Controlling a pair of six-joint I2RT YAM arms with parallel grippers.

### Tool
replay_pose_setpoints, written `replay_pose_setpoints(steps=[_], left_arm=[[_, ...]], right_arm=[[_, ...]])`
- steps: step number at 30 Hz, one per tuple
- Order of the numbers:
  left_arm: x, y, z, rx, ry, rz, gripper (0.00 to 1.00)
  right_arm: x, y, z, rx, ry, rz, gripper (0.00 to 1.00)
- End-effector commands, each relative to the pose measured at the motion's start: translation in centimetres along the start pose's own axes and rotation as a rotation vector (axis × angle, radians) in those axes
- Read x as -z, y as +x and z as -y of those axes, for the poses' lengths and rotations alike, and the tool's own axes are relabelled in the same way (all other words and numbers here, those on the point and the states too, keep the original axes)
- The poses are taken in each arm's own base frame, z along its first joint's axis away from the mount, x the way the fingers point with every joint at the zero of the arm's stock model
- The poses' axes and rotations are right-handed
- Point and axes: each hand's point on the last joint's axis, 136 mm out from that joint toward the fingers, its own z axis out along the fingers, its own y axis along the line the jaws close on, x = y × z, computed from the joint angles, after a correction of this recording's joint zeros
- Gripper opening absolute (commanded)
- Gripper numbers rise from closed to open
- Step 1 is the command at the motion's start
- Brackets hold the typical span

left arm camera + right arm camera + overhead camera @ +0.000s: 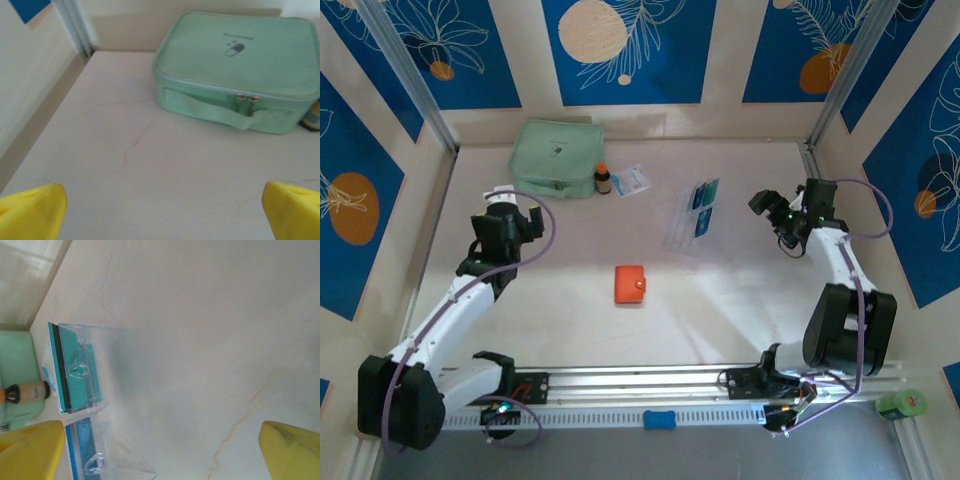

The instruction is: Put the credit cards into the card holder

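The credit cards (703, 208) are flat little rectangles, one teal-green (75, 370) and one bright blue (82, 452). They're lying in clear plastic sleeves (112, 390) on the pale surface (720, 300), far side and a bit right of centre. Nothing's got hold of them.

The right fingers (767, 205) are spread wide, with a yellow fingertip (292, 450) in each bottom corner of the wrist view and only bare surface between them. They hang just right of the cards, not touching. The left fingers (528, 213) are released too, yellow fingertips (30, 212) far apart with nothing in the gap. They're over on the far left, pointing at the big mint-green zip pouch (240, 70) by the far wall.

The card holder (630, 284), a small square orange wallet, sits folded shut in the middle of the surface. It's nearer than the cards and well apart from both sets of fingers.

Right of the pouch there's a small brown bottle (603, 179), then a white-and-blue paper packet (632, 181) just beside it, left of the cards.
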Motion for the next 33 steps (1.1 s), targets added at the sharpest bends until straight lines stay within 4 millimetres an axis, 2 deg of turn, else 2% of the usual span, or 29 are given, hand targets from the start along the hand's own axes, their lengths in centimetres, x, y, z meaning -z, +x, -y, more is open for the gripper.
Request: replay_pose_setpoints(steps=[1,7,10,13,25,30,33], left_arm=[[-1.0,-0.7,-1.2,-0.023,-0.047,0.080,1.00],[-3.5,2.5,-1.2,-0.049,-0.042,0.076,1.00],[-4.8,4.1,-1.0,-0.068,-0.042,0.068,1.00],[-5.8,5.4,-0.5,-0.082,-0.032,0.064,1.00],[-7.2,7.2,0.6,-0.061,0.043,0.138,1.00],[-7.6,8.1,2.2,-0.098,0.128,0.141,1.00],[-7.7,8.4,2.3,-0.100,0.133,0.134,1.00]], right_arm=[[0.9,-1.0,2.2,0.081,0.103,0.140,0.99],[1.8,-1.8,2.1,0.157,0.061,0.361,0.99],[1.9,-1.7,0.5,0.338,0.065,0.469,0.99],[1.3,-0.7,-1.3,0.498,0.049,0.491,0.99],[-1.9,2.4,-1.9,0.637,-0.067,0.502,0.99],[-2.7,2.7,-2.1,0.662,-0.094,0.506,0.99],[-3.3,3.1,-2.2,0.675,-0.121,0.509,0.99]])
